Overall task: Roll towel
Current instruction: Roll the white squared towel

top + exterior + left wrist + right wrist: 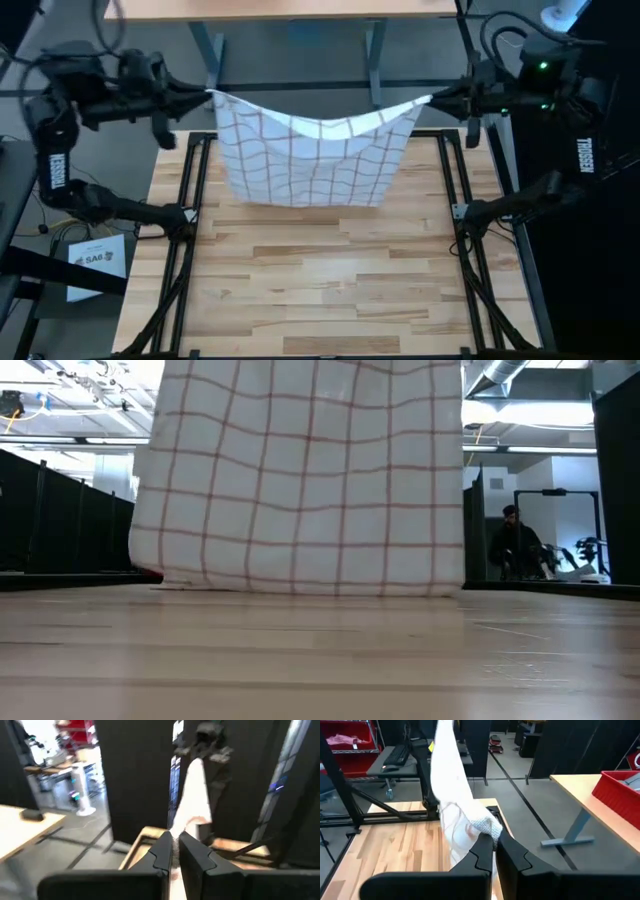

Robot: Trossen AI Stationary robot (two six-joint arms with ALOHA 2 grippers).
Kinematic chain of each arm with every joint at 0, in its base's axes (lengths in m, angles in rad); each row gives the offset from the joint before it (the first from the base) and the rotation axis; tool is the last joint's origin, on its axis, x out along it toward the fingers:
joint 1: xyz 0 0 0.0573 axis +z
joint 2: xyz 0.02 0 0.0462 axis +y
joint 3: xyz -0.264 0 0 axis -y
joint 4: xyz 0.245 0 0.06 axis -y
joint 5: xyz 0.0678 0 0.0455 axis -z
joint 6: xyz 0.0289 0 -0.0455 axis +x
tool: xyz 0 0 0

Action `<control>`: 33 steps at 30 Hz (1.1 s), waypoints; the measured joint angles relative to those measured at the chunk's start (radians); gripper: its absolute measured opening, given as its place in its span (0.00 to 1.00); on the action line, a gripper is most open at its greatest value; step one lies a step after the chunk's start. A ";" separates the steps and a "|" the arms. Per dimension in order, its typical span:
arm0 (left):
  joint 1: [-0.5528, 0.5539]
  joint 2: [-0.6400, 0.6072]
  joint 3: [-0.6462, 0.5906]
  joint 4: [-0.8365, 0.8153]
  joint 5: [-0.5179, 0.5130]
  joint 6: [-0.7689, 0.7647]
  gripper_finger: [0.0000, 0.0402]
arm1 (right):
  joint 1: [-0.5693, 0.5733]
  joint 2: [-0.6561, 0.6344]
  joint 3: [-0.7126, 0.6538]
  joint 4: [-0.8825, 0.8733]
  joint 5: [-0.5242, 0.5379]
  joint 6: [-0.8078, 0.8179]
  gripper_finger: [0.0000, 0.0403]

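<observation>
While each hand, left (207,94) and right (432,98), grips a corner, the towel (310,150) hangs over the table (330,290), hiding the room.

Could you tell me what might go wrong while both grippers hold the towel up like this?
The left gripper and right gripper each pinch only a corner tip of the towel, so a corner could slip free. The middle sags and the lower edge rests on the table, so it may bunch or crease when laid down.

Left tool (209,94) and right tool (430,99) both clamped shut, raised, well apart
</observation>
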 joint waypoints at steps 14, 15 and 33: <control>-0.392 -0.023 -0.275 0.103 -0.244 0.007 0.02 | 0.046 -0.159 -0.339 0.129 -0.001 0.069 0.00; -0.424 -0.027 -0.300 0.122 -0.262 0.000 0.02 | 0.057 -0.175 -0.373 0.150 -0.001 0.078 0.00; -0.881 -0.087 -0.662 0.305 -0.684 -0.255 0.02 | 0.327 -0.406 -0.876 0.409 0.075 0.288 0.00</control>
